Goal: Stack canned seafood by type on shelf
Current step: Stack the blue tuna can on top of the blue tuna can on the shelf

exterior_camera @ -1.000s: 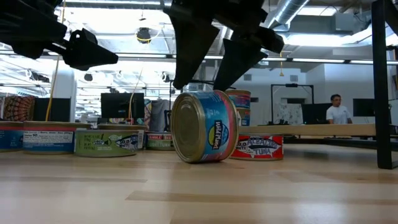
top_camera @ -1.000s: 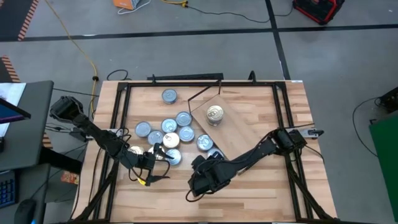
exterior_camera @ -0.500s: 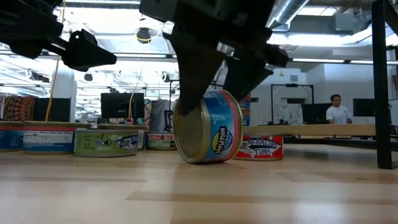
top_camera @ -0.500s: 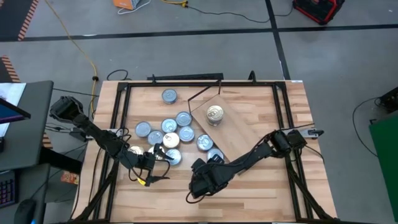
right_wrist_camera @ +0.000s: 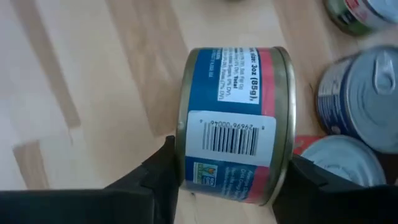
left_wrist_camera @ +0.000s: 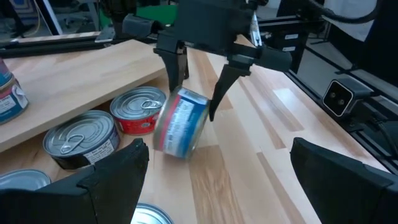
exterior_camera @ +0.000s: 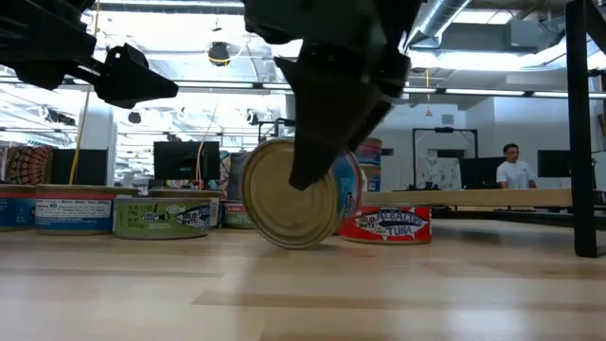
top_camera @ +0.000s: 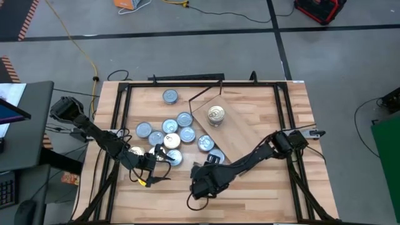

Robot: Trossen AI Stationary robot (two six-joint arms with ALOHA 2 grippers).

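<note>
Right pincer (right_wrist_camera: 227, 180) on tin (right_wrist_camera: 236, 158), "3oz (85g)", barcode perhaps "9000 96962"

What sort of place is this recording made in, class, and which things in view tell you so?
Probably a robotics lab or workshop inside an open office. The wooden table sits in a dark metal frame on a grey concrete floor with taped lines and trailing cables; behind it are monitors, exposed ceiling ducts and a person.

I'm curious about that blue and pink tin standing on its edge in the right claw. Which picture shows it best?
The right wrist view: the blue-and-pink round tin fills it, barcode readable, between the right claw fingers. The left wrist view shows it tilted on edge. The low view shows mainly its gold end. From above, the arm hides it.
</note>
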